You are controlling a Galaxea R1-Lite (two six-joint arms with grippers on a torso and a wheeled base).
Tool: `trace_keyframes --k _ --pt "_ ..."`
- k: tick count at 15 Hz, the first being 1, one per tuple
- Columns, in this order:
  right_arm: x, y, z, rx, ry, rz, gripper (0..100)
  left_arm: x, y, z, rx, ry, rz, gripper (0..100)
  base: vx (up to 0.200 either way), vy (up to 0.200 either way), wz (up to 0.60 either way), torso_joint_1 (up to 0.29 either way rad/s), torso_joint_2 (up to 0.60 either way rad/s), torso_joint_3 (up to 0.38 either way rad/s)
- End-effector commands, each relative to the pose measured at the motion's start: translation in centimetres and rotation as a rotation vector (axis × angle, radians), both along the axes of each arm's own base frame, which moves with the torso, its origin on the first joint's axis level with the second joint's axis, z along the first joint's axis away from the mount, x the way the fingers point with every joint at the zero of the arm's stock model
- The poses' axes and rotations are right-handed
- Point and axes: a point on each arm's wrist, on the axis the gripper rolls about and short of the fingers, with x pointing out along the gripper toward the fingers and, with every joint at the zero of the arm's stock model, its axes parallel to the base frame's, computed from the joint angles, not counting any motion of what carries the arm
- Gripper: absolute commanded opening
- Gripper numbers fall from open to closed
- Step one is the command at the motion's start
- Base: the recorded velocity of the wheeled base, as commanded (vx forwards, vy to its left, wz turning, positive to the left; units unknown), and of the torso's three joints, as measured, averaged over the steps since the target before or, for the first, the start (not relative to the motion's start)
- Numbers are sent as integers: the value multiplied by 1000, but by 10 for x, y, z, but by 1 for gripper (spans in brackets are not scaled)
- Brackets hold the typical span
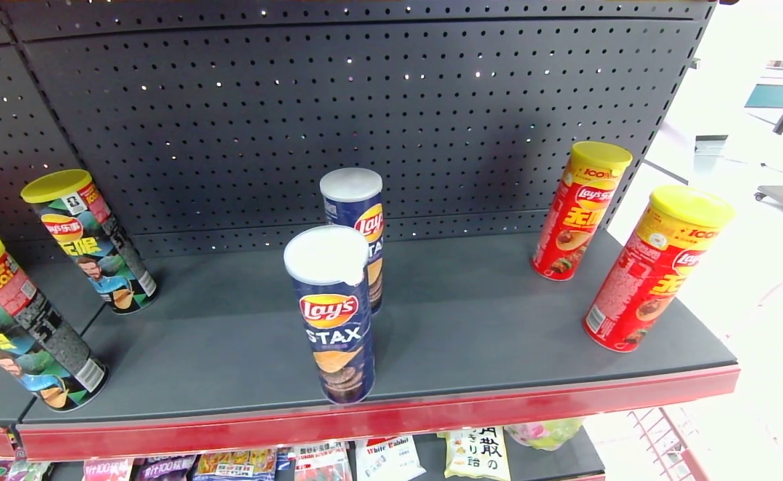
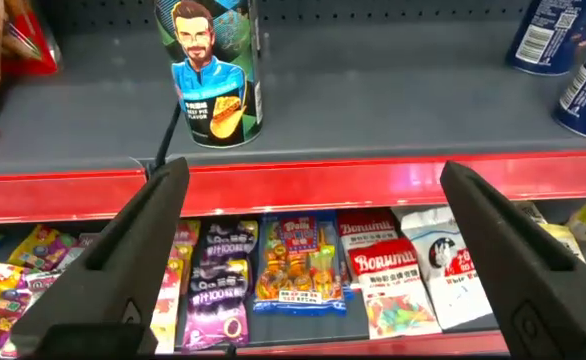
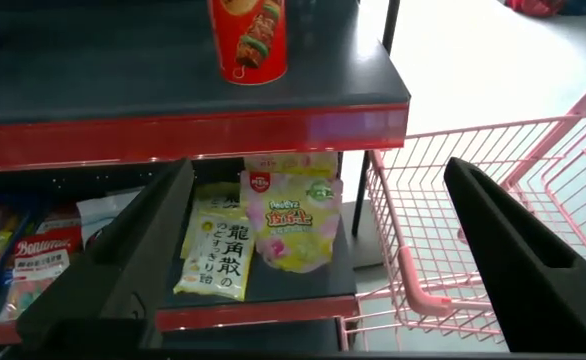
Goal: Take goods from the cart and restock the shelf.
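Chip can (image 1: 335,321), blue, white-lidded, upright

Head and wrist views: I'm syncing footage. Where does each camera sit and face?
Head: on the robot's head, looking down onto the shelf of chip cans.
Left wrist: on the left arm, facing the shelf's red edge; open left claw frames it.
Right wrist: on the right arm, facing the shelf's end and pink cart; open right claw frames it.
Shared: head and right wrist both show the front red can.
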Motion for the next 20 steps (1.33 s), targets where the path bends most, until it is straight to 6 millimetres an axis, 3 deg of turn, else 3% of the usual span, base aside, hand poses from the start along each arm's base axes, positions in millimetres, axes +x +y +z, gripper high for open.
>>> trace_keyframes --k 1,6,12,15,20 --pt "0 0 0 0 -3 -1 100 0 0 0 3 1 3 100 0 0 0 0 0 0" --pt "0 0 0 0 -3 -1 100 0 0 0 1 1 1 100 -120 0 0 4 2 2" --pt "0 0 0 0 -3 1 100 0 0 0 -2 1 1 100 0 0 0 0 0 0" --pt "0 0 0 0 -3 1 100 0 0 0 -2 3 3 100 0 0 600 -2 -1 2" --pt "0 0 0 1 -4 1 100 0 0 0 -2 1 1 100 0 0 0 0 0 0"
